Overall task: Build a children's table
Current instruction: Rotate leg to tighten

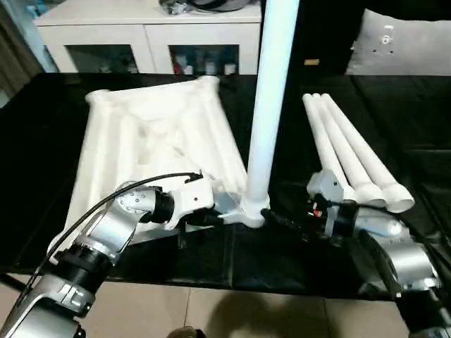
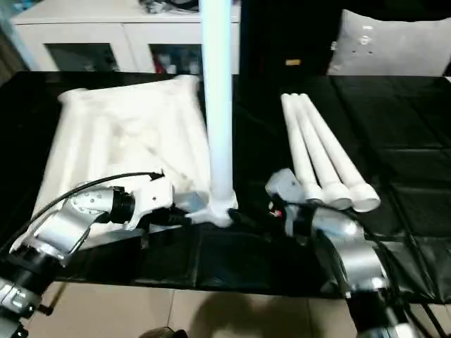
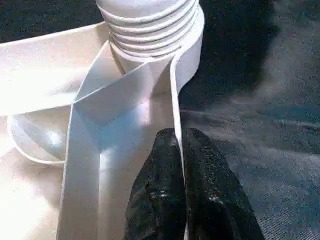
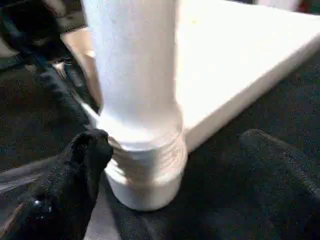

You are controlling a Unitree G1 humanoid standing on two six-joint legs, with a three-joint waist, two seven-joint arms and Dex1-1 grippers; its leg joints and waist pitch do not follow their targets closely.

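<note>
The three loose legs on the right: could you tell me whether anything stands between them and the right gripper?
Nothing visible does. The three loose legs lie side by side on the black mat, just beyond the open right gripper, which sits beside the upright leg at the tabletop corner.

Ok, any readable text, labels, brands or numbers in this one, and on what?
None readable.
White ribbed plastic tabletop: no markings.
Upright white tube leg and three lying white tube legs: plain.
Items behind the white cabinet's glass doors: too blurred to read.

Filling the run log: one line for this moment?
white plastic ribbed tabletop | one white tube leg upright in corner socket | three legs loose | left gripper pinching rim
</note>
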